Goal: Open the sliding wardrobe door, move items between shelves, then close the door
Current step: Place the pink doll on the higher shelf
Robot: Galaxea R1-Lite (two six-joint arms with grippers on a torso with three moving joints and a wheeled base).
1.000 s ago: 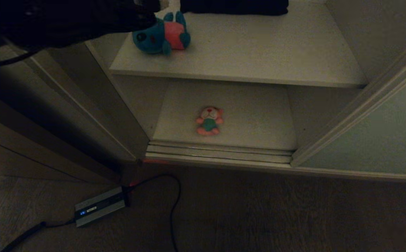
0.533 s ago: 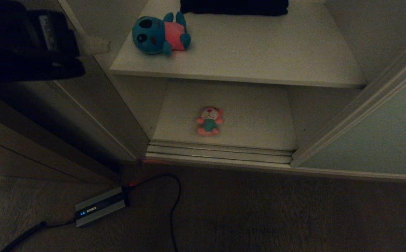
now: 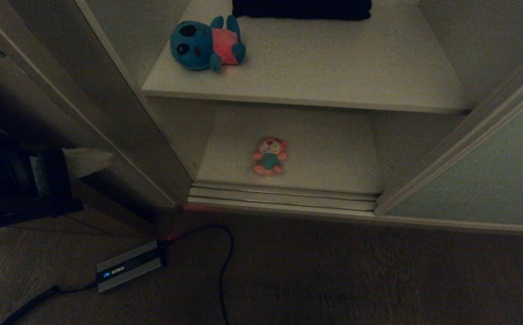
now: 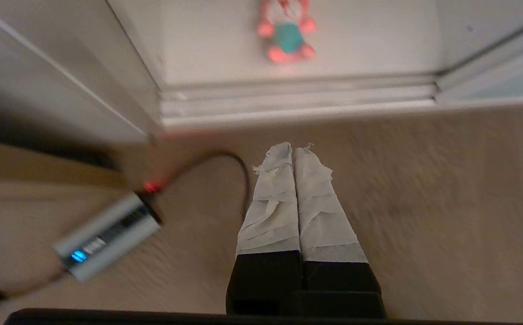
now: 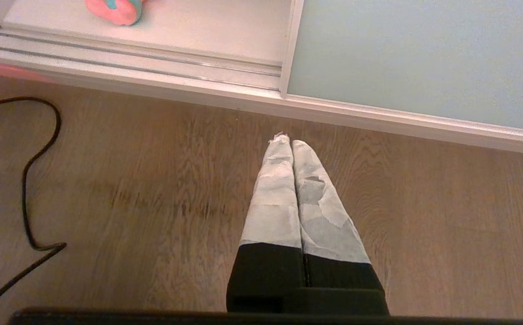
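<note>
left gripper [image 4: 293, 149] clenched on nothing above the floor — the pink toy [image 4: 286, 34] lies ahead of it, unreached.

Both plush toys, the blue toy [image 3: 205, 44] and the pink toy [image 3: 269, 156], look soft and fuzzy. The shelves [image 3: 333, 67] are matt off-white board, the sliding door [image 5: 423, 58] matt grey-green, its frame [image 5: 290, 45] pale metal, the floor [image 5: 153, 189] grained wood.
</note>
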